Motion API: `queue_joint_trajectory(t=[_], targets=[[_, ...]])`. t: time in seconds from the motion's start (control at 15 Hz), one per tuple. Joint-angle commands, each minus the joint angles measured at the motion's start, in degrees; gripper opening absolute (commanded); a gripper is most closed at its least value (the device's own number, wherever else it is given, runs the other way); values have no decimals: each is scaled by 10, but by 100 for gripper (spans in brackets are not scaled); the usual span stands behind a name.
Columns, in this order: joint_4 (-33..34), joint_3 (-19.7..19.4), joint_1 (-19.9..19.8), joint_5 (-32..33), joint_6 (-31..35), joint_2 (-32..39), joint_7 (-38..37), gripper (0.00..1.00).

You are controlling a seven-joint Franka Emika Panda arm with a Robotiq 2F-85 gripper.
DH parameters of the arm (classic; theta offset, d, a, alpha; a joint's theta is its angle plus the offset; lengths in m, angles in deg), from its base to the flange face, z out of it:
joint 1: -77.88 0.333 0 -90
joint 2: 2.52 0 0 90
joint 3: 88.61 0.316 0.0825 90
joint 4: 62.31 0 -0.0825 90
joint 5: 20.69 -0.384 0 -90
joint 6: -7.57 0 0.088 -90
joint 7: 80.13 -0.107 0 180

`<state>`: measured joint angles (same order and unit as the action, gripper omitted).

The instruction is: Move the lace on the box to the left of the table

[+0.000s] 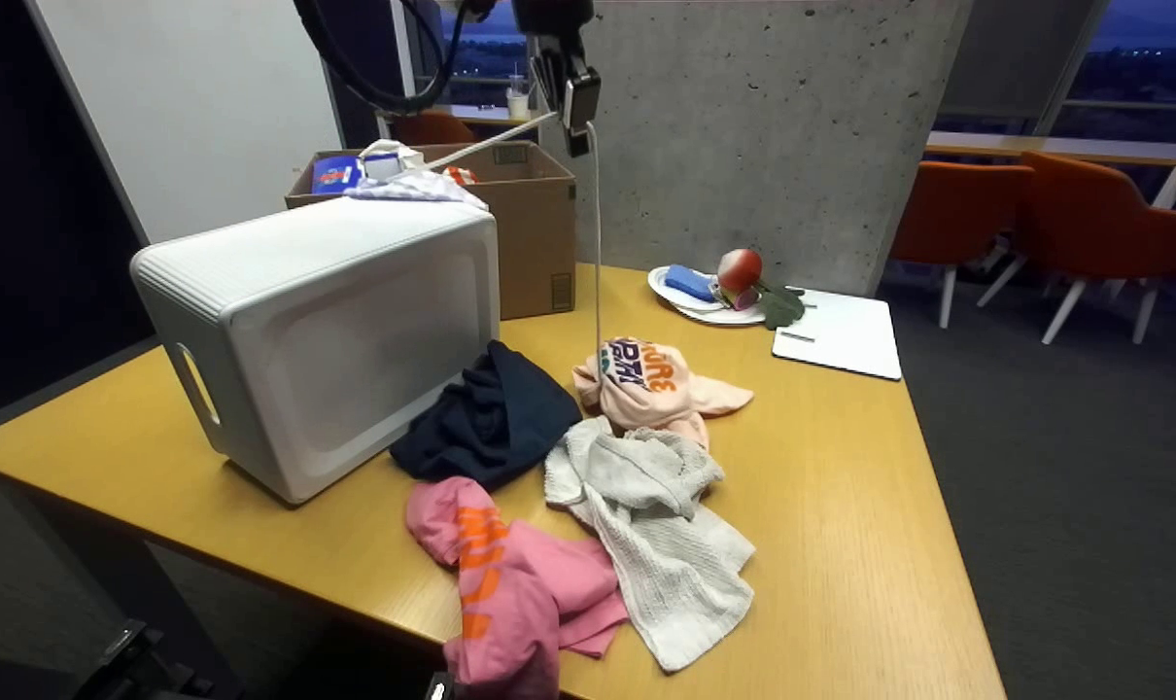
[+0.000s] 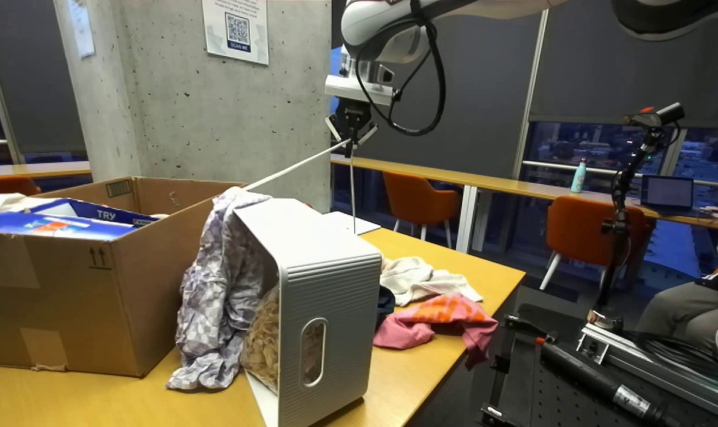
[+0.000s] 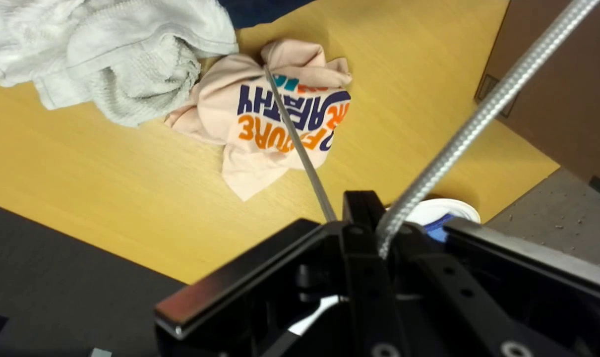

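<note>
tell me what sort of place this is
Most likely an office or shared workspace: an exterior view shows a laptop on a long counter, orange chairs beside it, and a QR-code poster on bare concrete.

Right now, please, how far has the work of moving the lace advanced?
Done: the claw grips the lace, part of it raised above the table. In hand: one length slopes to the patterned cloth on the white box; another hangs down. Left: the lace is unreleased, so carrying it to the table's left and letting go probably remain.
</note>
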<state>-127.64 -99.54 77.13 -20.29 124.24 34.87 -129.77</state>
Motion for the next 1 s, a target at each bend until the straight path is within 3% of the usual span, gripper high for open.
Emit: queue_joint_trajectory(t=[0.0,0.47,0.93], targets=[[62,-10,0,30,-58,1,-16,1],[188,-51,-7,67,-160,29,-20,1],[217,-105,-33,99,-207,27,-21,1]])
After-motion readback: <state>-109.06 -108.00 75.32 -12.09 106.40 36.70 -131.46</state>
